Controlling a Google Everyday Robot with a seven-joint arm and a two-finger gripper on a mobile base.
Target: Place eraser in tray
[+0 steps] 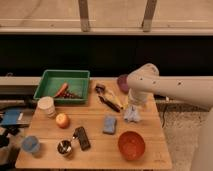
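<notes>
Eraser [82,138] well apart from jaws, left of sponge [109,124]

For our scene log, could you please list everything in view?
green rectangular plastic tray: 1, green, back left
flat black eraser: 1, black, front centre-left
light blue sponge-like block: 1, blue, centre
round orange bowl: 1, orange, front right
orange fruit: 1, orange, left
white cup: 1, white, near tray
blue cup: 1, blue, front-left corner
metal cup: 1, silver, beside eraser
purple object: 1, purple, back
wooden table: 1, tan, beneath all
gripper: 1, grey, right of block
</notes>
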